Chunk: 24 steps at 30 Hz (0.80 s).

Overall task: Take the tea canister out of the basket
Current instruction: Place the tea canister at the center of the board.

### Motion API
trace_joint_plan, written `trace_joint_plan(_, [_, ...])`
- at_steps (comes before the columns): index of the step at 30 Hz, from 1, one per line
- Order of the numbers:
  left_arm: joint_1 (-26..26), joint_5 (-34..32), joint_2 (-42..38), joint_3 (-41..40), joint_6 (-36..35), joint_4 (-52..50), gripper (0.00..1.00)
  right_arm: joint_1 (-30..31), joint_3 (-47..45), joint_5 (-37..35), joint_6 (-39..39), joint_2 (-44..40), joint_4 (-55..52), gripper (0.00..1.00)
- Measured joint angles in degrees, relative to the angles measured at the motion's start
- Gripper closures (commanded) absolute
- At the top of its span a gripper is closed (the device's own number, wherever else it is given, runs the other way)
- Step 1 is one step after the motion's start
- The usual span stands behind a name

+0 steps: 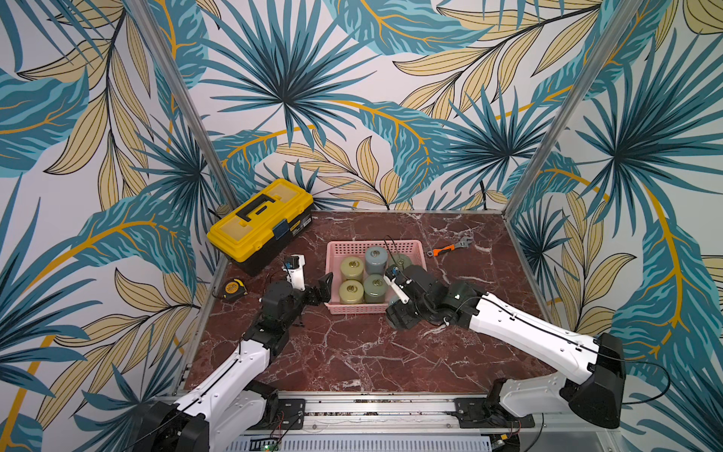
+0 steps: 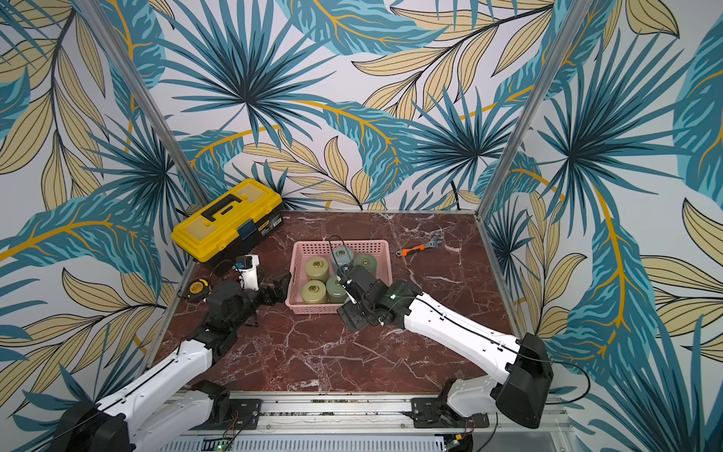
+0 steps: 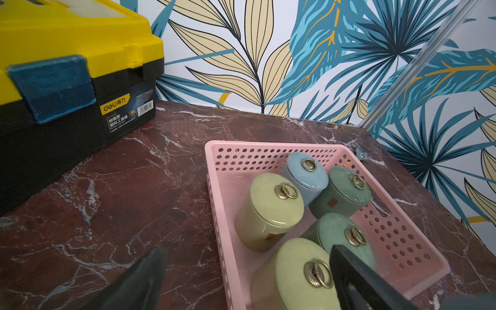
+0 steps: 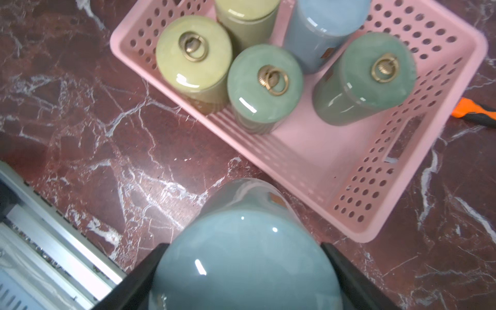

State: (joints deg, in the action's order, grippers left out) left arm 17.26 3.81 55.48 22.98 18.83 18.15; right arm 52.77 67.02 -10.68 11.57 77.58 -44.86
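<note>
Fingers of the right gripper (image 4: pixel 241 248) clamp the blue tea canister (image 4: pixel 241 268), apparently just outside the basket's (image 1: pixel 356 309) lower-right corner in both top views, ready for set-down; left gripper (image 3: pixel 247 251) gapes idle beside it

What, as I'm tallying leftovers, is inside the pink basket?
Five canisters stand in the basket: two yellow-green canisters, one blue canister, two green canisters. In both top views the right arm covers its near right corner; the right wrist view shows bare floor there.

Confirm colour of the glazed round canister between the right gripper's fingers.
Pale blue-grey, glossy. The right wrist view shows the glazed round canister best.
</note>
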Motion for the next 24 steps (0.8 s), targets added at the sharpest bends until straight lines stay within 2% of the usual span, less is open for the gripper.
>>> trace_joint_plan(10, [0.00,-0.20,-0.11,0.00,0.00,0.00,0.00,10.40,-5.51,-3.21,7.13,-0.02,2.93,0.59])
trace_joint_plan(24, [0.00,-0.44,-0.26,0.00,0.00,0.00,0.00,19.26,-10.51,-6.54,15.50,0.00,7.96,0.59])
